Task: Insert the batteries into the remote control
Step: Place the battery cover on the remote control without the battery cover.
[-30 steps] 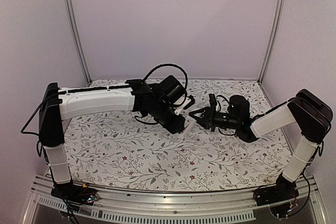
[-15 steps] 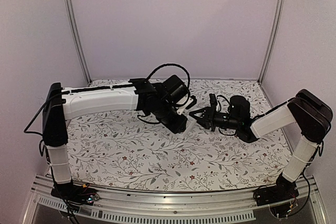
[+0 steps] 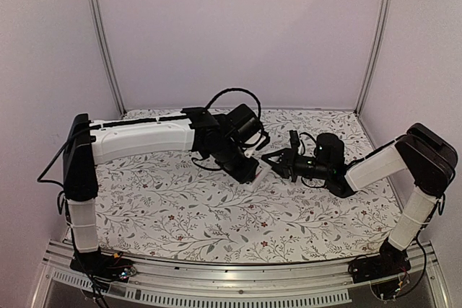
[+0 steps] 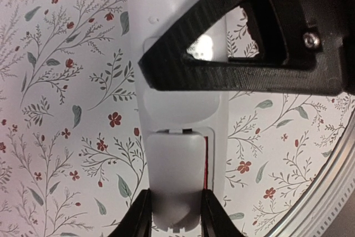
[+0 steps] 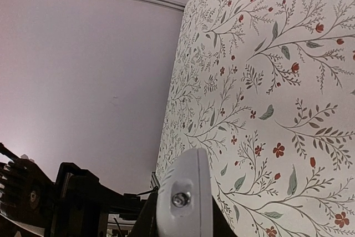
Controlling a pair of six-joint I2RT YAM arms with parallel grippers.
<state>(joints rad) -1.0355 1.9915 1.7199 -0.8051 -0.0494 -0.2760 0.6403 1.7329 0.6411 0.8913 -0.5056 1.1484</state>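
The white remote control (image 4: 177, 98) lies back-up above the floral table, also seen as a white sliver in the top view (image 3: 255, 180). My left gripper (image 4: 175, 215) is shut on a pale battery cover (image 4: 175, 176) that sits over the recess. A thin strip of the red battery (image 4: 208, 162) shows along the cover's right edge. The dark battery is hidden. My right gripper (image 5: 180, 223) is shut on the remote's other end (image 5: 180, 198), and its black finger (image 4: 233, 76) crosses the remote. In the top view the left gripper (image 3: 249, 171) and right gripper (image 3: 268, 158) meet mid-table.
The floral tablecloth (image 3: 180, 207) covers the table. Purple walls and metal posts (image 3: 101, 41) enclose the back and sides. A metal rail (image 3: 216, 286) runs along the near edge. A black cable (image 3: 231, 95) loops above the left wrist.
The left arm has shifted a little to the right, towards the right gripper. Both grippers stay shut at the remote. The right arm has barely moved.
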